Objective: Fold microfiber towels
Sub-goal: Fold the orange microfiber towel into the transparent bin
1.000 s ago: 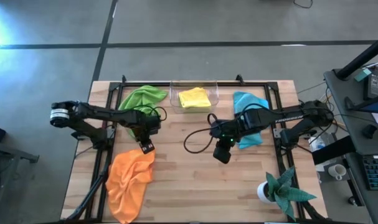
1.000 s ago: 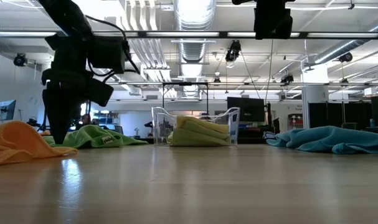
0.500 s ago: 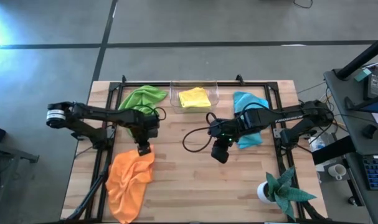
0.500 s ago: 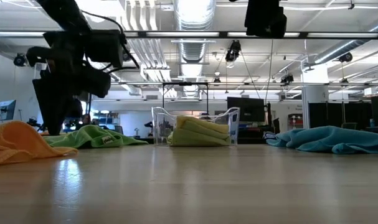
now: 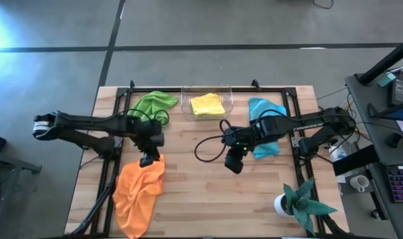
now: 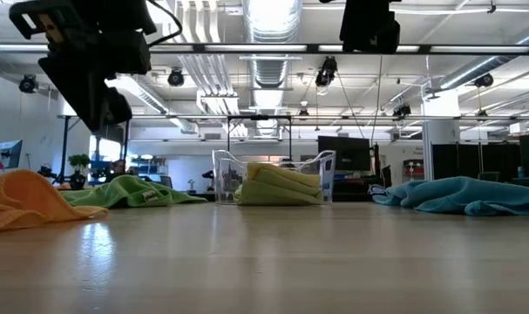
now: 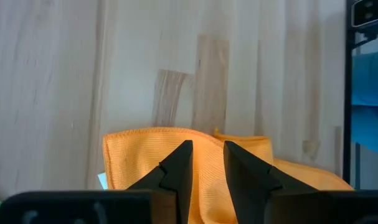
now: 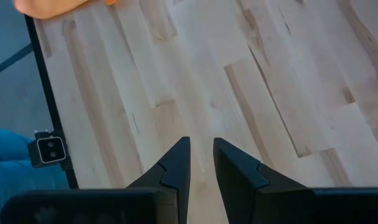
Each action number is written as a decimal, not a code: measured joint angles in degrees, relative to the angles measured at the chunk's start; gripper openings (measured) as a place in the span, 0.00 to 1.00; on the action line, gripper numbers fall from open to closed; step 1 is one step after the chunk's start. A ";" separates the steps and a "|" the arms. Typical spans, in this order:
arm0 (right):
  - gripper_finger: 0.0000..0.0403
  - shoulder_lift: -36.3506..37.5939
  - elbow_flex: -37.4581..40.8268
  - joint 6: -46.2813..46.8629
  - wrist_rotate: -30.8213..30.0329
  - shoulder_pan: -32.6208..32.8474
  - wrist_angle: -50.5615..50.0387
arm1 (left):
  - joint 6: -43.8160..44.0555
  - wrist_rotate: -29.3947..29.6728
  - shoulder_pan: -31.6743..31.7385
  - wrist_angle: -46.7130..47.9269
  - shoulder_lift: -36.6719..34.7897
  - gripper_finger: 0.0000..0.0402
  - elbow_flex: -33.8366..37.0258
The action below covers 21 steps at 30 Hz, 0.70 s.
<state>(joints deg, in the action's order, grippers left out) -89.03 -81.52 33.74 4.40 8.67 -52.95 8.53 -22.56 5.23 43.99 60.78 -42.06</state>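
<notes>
An orange towel [image 5: 136, 196] lies crumpled at the table's near left; its far edge [image 7: 145, 155] shows below my left gripper [image 5: 147, 159] [image 7: 207, 149]. That gripper hangs above the edge with a narrow gap between its fingers and nothing in it. My right gripper [image 5: 233, 166] [image 8: 202, 146] hovers over bare wood mid-table, also narrowly open and holding nothing. A lime green towel [image 5: 150, 104] lies bunched at the far left. A folded yellow towel [image 5: 207, 104] sits in a clear bin. A light blue towel [image 5: 264, 123] lies at the far right, partly under the right arm.
The clear bin [image 5: 228, 99] stands at the far edge's middle. A teal plant in a white pot [image 5: 297, 204] stands at the near right corner. Black frame rails [image 5: 108, 166] run along both table sides. A loop of cable [image 5: 208, 149] hangs from the right arm.
My left gripper has risen from the table beside the orange towel's far edge, drawn back a little toward the table's left edge and tilted away from straight down. The orange towel lies as before.
</notes>
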 joint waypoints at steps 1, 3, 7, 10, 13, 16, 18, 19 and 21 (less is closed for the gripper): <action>0.17 0.00 0.00 0.00 -0.02 0.00 0.02 | 0.03 -0.28 0.00 0.00 -0.37 0.19 0.04; 0.17 0.00 0.00 0.00 0.00 0.00 0.08 | 0.24 -0.80 0.00 0.02 -0.68 0.19 0.06; 0.17 0.00 0.00 0.80 -0.02 0.00 0.58 | 4.32 -0.84 -0.02 0.28 -0.28 0.19 0.20; 0.17 0.00 0.00 0.81 -0.04 0.07 1.91 | 4.20 -0.82 -0.02 1.96 0.96 0.19 0.39; 0.17 0.00 0.00 0.81 -0.03 0.11 2.92 | 3.71 -0.82 -0.02 3.57 2.46 0.19 0.41; 0.17 0.00 0.00 0.81 -0.04 0.19 3.00 | 1.79 -0.64 -0.04 3.44 3.99 0.19 0.43; 0.17 0.00 0.00 0.81 -0.08 0.29 3.03 | 1.67 0.60 -0.04 2.33 5.19 0.19 0.43; 0.17 0.00 0.00 0.83 -0.09 0.40 3.10 | 2.18 1.09 -0.04 1.76 5.99 0.19 0.43; 0.17 -0.01 0.01 1.11 -0.13 0.72 3.75 | 5.33 2.23 -0.04 0.84 7.80 0.19 0.49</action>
<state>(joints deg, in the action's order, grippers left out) -89.04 -81.51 34.84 4.27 9.39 -49.20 13.86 -20.32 5.19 44.83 68.58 -41.58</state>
